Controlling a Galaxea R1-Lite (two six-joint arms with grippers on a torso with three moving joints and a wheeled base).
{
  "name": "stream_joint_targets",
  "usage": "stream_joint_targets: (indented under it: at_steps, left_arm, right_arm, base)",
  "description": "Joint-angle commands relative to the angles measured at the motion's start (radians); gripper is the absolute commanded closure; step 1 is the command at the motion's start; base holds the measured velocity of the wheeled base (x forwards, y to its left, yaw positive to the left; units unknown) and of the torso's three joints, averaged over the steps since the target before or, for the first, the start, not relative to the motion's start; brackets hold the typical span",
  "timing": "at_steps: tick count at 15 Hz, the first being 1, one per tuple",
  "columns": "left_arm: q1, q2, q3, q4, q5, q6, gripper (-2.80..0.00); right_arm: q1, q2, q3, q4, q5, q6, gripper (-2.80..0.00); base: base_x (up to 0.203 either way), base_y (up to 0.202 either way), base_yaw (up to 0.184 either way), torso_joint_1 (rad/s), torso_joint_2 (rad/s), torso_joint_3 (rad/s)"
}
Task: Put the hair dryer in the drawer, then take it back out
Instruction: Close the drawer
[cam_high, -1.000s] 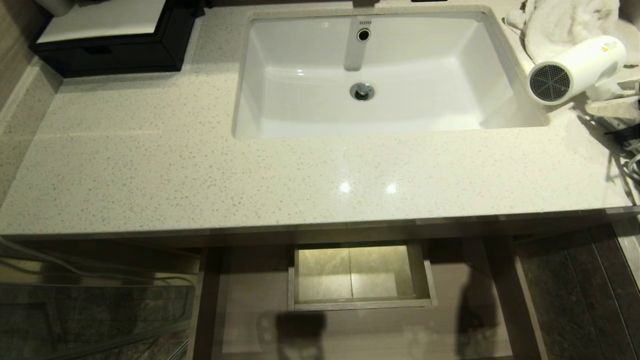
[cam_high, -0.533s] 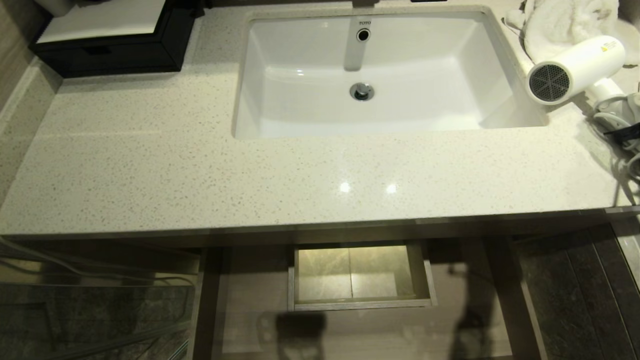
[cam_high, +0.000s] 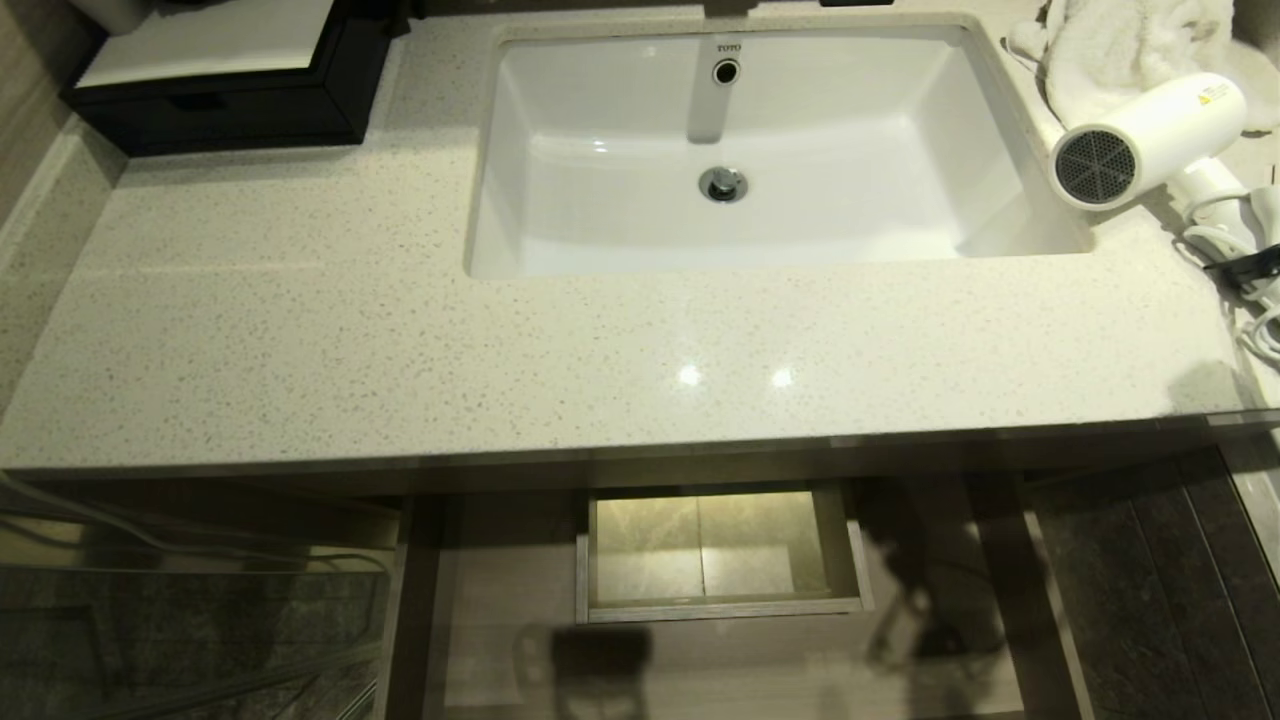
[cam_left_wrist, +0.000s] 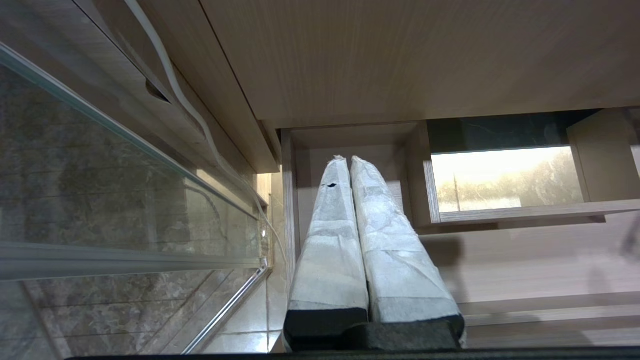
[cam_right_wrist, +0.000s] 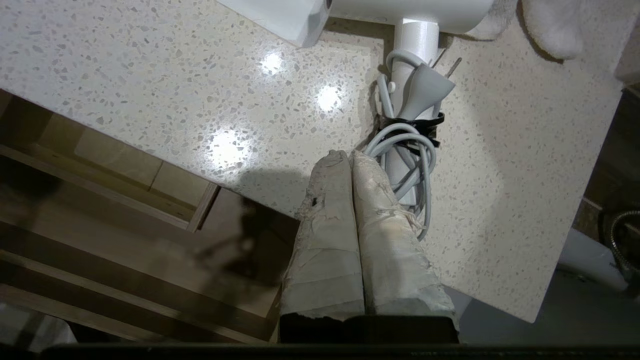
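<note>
- My right gripper (cam_right_wrist: 347, 156) hangs over the counter's (cam_high: 400, 330) front edge, fingers pressed together on nothing, tips just short of the coiled cord (cam_right_wrist: 407, 150).
- The hair dryer (cam_high: 1150, 135) lies on the counter right of the sink (cam_high: 740, 150), beside the towel (cam_high: 1130, 40).
- The drawer (cam_high: 720, 605) stands open below.
- My left gripper (cam_left_wrist: 347, 161) is parked low, fingers together, empty.

Place: a bathroom, likely a hotel's or a home's.
Basin: white TOTO undermount sink (cam_high: 740, 150) with drain and overflow.
Counter: speckled stone vanity top (cam_high: 600, 350).
Linen: white towel (cam_high: 1130, 45).
Appliance: hair dryer (cam_high: 1150, 135).
Enclosure: glass panel (cam_left_wrist: 100, 180) over marble tile.
</note>
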Motion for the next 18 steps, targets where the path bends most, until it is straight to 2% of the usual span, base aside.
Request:
stream_joint_targets:
  at_steps: [1, 5, 8, 10, 14, 16, 18]
  left_arm:
    - [0.000, 0.000, 0.002, 0.000, -0.001, 0.001, 0.00]
    - [0.000, 0.000, 0.000, 0.000, 0.001, 0.001, 0.00]
    - [0.000, 0.000, 0.000, 0.000, -0.001, 0.001, 0.00]
    - [0.000, 0.000, 0.002, 0.000, -0.001, 0.000, 0.00]
    - [0.000, 0.000, 0.002, 0.000, 0.000, 0.000, 0.00]
    - [0.001, 0.000, 0.000, 0.000, -0.001, -0.001, 0.00]
    - [0.000, 0.000, 0.001, 0.000, -0.001, 0.000, 0.00]
  right_arm:
    - [0.000, -0.078, 0.031, 0.015, -0.041, 0.036, 0.00]
    - [0.002, -0.123, 0.085, 0.012, -0.166, 0.044, 0.00]
    - [0.014, -0.125, 0.088, 0.015, -0.195, 0.049, 0.00]
    - [0.056, -0.125, 0.087, -0.001, -0.212, 0.096, 0.00]
    - [0.153, -0.110, 0.091, -0.036, -0.413, 0.242, 0.00]
    - [0.168, -0.115, 0.113, -0.046, -0.507, 0.262, 0.00]
    - [0.170, -0.120, 0.125, -0.044, -0.519, 0.264, 0.00]
  base:
    - [0.000, 0.000, 0.000, 0.000, 0.00, 0.000]
    - [0.000, 0.000, 0.000, 0.000, 0.00, 0.000]
    - [0.000, 0.000, 0.000, 0.000, 0.00, 0.000]
    - [0.000, 0.000, 0.000, 0.000, 0.00, 0.000]
    - [0.000, 0.000, 0.000, 0.000, 0.00, 0.000]
    - [0.000, 0.000, 0.000, 0.000, 0.00, 0.000]
    - [0.000, 0.000, 0.000, -0.009, 0.02, -0.004]
